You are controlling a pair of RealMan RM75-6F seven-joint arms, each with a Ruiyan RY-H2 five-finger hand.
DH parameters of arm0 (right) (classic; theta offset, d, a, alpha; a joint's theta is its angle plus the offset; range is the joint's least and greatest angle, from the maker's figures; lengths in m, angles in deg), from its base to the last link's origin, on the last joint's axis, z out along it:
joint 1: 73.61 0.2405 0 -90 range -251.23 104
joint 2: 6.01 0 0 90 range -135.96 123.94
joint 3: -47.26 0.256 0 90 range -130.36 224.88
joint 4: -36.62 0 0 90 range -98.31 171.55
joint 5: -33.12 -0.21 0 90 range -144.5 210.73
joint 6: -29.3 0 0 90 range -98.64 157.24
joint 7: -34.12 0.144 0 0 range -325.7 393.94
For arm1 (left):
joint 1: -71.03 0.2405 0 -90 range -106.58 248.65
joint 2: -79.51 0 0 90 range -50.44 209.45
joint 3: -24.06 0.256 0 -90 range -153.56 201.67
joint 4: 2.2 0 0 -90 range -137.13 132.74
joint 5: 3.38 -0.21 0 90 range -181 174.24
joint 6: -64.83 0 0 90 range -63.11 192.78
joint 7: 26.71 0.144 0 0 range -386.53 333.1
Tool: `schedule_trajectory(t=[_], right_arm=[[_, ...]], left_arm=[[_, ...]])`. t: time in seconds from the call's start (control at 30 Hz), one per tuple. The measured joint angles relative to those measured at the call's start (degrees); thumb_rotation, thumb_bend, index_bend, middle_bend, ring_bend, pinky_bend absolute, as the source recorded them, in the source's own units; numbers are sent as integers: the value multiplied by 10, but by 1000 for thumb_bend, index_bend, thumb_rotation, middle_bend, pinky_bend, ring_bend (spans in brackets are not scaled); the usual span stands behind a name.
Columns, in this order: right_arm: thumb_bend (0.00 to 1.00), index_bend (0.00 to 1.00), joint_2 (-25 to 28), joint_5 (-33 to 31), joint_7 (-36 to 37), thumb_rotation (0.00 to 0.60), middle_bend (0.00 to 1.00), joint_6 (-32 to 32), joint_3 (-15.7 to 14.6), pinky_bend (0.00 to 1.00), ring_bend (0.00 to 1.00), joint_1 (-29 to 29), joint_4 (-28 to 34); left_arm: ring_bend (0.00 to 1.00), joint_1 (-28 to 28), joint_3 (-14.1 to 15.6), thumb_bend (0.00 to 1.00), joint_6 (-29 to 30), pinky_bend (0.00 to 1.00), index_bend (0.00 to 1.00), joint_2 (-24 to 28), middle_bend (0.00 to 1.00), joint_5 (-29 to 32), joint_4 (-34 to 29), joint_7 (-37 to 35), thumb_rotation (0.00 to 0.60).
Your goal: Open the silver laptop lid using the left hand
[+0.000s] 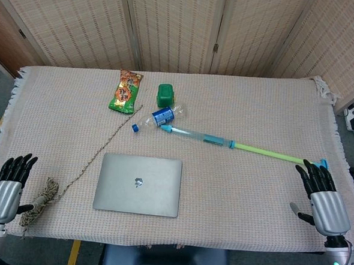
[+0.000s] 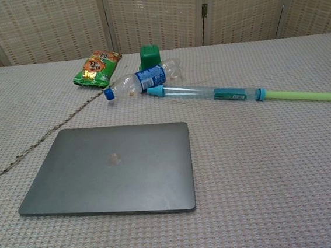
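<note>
Left hand (image 1: 4,185) — fingers spread, holding nothing, at the near left tabletop (image 1: 257,101) edge, just beside a coiled rope (image 1: 40,199). Silver laptop (image 1: 138,184) — lid closed, flat, well to that hand's right. Right hand (image 1: 323,198) — fingers apart, empty, near the green end of a long pump tube (image 1: 236,145). Beyond the laptop: water bottle (image 1: 158,117), green cup (image 1: 165,96), snack bag (image 1: 126,91).

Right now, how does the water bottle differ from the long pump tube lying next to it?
The water bottle is short and fat with a blue label and dark blue cap; the pump tube is long and thin, clear with teal fittings, and ends in a green rod. The bottle's cap points left, while the tube stretches off to the right. Both lie on their sides on the cloth, meeting near the bottle's middle.
</note>
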Motion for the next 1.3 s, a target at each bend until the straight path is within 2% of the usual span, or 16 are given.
schedule_trajectory(t=[0.2, 0.33, 0.57, 0.77, 1.0, 1.3], right_arm=[[257, 0, 5, 1, 2, 600, 0, -4, 12, 0, 1, 1, 3], [258, 0, 9, -1, 2, 600, 0, -12, 20, 0, 0, 6, 6], [258, 0, 13, -4, 5, 600, 0, -32, 27, 0, 0, 14, 7], [258, 0, 10, -5, 9, 600, 0, -44, 28, 0, 0, 15, 2], [258, 0, 7, -1, 10, 600, 0, -51, 28, 0, 0, 16, 0], [257, 0, 2, 3, 18, 600, 0, -54, 29, 0, 0, 16, -5]], left_arm=[[20, -29, -4, 217, -17, 0, 102, -4, 86, -31, 10, -11, 600], [25, -62, -3, 229, -39, 0, 113, -4, 99, -70, 15, -48, 600], [36, -151, 2, 235, -109, 0, 122, -19, 116, -151, 24, -76, 600], [36, -209, 10, 234, -170, 0, 106, -54, 116, -182, 30, -67, 600], [36, -245, 28, 231, -221, 0, 89, -103, 116, -193, 41, -43, 600], [36, -259, 38, 230, -258, 0, 88, -173, 116, -162, 69, 17, 600]])
